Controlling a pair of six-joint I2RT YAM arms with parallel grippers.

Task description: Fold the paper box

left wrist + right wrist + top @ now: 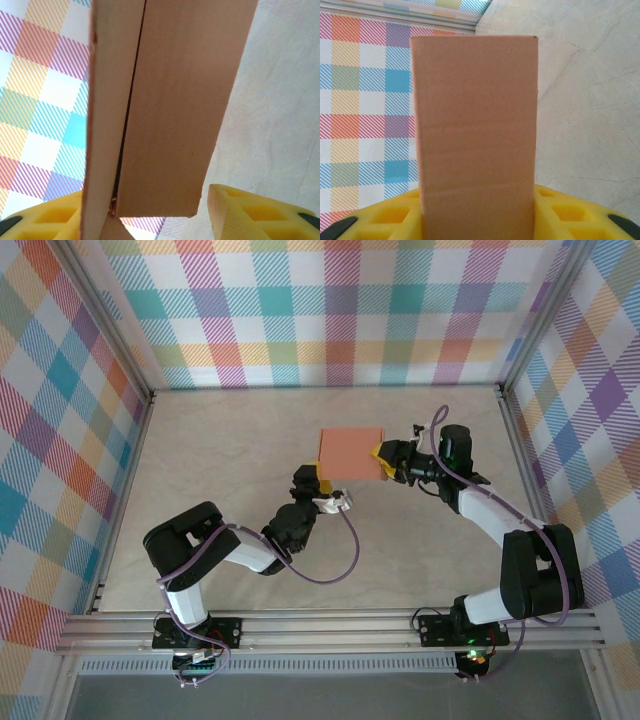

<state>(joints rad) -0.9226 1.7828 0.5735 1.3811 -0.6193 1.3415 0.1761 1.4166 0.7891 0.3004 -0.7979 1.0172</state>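
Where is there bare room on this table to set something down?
Bare table lies along the back wall beyond the paper box, and near the front between the left arm and right arm. The middle is crowded: left gripper and right gripper meet at the box.

The surface is a pale beige sheet with faint marble-like veins. Aluminium rails and checked walls frame it. It spreads beneath and beyond the left gripper and the right gripper. Just behind the left gripper a purple cable loops low over it, and I can't tell whether the two touch.
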